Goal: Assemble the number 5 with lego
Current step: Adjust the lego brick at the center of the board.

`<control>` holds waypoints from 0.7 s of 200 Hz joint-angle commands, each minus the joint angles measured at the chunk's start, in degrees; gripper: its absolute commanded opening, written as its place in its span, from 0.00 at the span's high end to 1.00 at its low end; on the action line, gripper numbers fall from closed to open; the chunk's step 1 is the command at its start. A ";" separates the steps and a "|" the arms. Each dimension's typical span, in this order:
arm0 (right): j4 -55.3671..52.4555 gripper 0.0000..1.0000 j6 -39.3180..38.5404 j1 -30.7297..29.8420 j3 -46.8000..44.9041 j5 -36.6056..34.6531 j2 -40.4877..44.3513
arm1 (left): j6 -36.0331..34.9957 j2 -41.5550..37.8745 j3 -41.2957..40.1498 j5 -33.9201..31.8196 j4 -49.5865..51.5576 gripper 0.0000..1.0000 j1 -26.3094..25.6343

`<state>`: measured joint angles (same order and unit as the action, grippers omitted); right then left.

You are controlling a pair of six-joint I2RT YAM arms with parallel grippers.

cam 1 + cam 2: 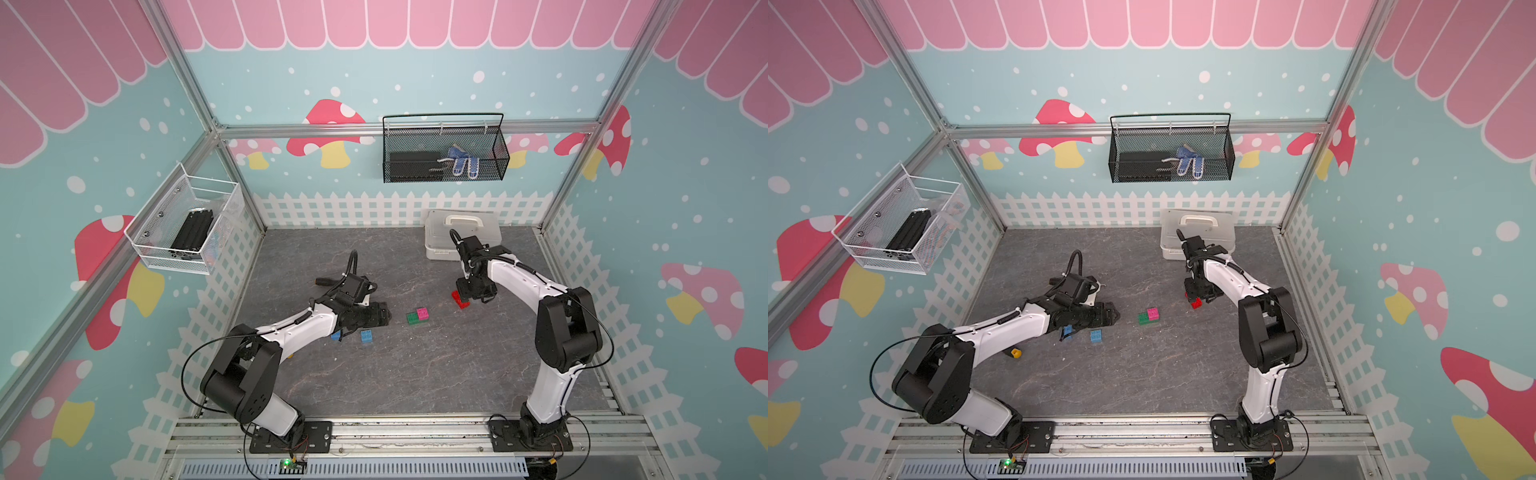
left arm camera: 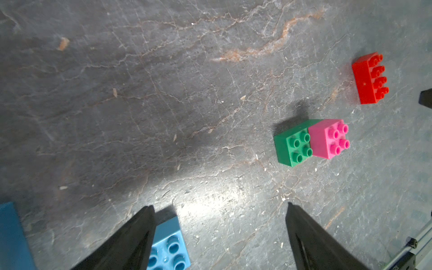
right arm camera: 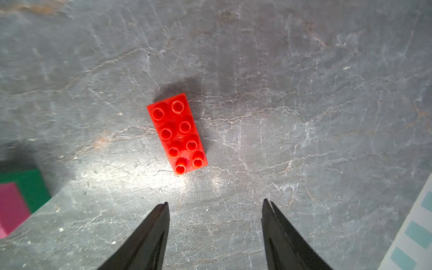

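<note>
Five bricks, no 5 yet. The right claw (image 3: pixel 215 202) hangs with its fingers apart and empty over the red brick (image 3: pixel 177 134), which lies studs up on the table, just ahead of the fingertips and skewed to them. A clean pick probably means moving forward until the brick sits between the fingers. The wrist should then turn to square them to its long sides before coming straight down and closing across the narrow width. A skewed pinch could spin the brick away.

The left claw (image 2: pixel 219 205), also wide apart and empty, is low over the small blue brick (image 2: pixel 169 245), with the long blue brick (image 2: pixel 11 233) beside it. At mid-table the pink brick (image 2: pixel 329 138) is seated on one half of the green brick (image 2: pixel 292 145).

The table (image 1: pixel 415 374) is grey, marbled and glossy under the wrist lights. A white box (image 1: pixel 440 245) stands at the back. Mushroom-print walls carry a black basket (image 1: pixel 444 149) and a white basket (image 1: pixel 187 224).
</note>
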<state>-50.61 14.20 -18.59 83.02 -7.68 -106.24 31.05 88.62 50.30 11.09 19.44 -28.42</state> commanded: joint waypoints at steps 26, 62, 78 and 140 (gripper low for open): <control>1.15 0.38 -11.00 0.70 0.67 9.11 -2.13 | 0.32 -0.71 0.94 -1.44 0.71 0.10 -0.19; 0.51 0.41 -12.61 0.75 1.87 6.19 -7.44 | 0.33 -0.42 1.02 -1.36 0.82 0.10 -0.21; 0.64 0.43 -13.05 0.75 2.09 4.36 -9.13 | 0.42 -0.22 1.02 -1.25 0.76 0.10 -0.15; 0.69 0.54 -13.71 0.84 4.46 3.07 -12.01 | 1.65 2.20 2.46 0.89 0.65 0.12 -4.00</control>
<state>-49.50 2.13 -17.98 84.95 -4.08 -117.16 31.14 89.71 50.96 11.22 19.53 -29.93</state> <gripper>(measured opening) 0.479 0.885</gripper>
